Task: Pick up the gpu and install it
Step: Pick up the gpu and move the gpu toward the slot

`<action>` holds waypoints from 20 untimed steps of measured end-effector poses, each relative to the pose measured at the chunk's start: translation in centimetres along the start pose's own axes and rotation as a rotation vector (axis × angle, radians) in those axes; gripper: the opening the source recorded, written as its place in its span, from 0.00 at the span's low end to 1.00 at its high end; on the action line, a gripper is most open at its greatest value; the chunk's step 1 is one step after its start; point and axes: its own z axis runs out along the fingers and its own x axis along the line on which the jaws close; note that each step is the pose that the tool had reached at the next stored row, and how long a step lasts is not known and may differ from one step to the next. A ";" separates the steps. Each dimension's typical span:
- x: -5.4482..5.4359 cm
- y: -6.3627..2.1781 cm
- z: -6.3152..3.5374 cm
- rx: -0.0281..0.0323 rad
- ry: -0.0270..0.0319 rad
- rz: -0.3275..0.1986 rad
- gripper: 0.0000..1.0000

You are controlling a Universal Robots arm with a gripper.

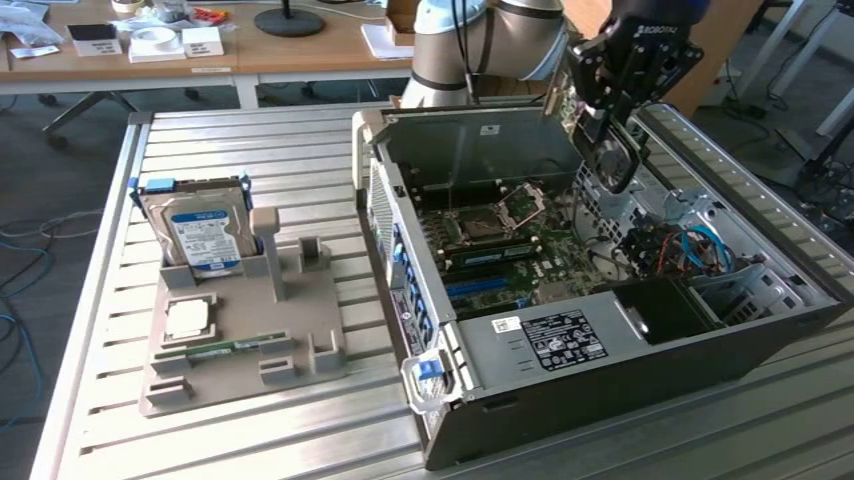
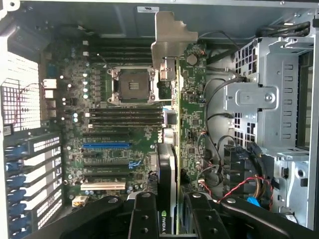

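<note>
The gripper (image 2: 170, 215) is closed on the gpu (image 2: 188, 112), pinching the card edge-on with its silver bracket (image 2: 172, 35) at the far end. In the exterior view it hangs above the open computer case (image 1: 747, 340), at one o'clock from the blue expansion slot (image 1: 483, 290) (the hard drive (image 1: 200, 235) is out at nine o'clock, on the counter (image 1: 267, 150)). The card looks crosswise to that slot. A clean fit probably needs it turned in line and kept level, clear of the cables (image 2: 239, 186).
</note>
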 end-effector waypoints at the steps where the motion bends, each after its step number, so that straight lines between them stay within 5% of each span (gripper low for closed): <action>1: -0.2 0.01 0.08 0.0002 0.0006 0.000 0.27; 13: -3.9 0.08 1.58 0.0010 0.0078 0.001 0.27; 20: -4.4 0.08 2.43 0.0013 0.0104 0.001 0.27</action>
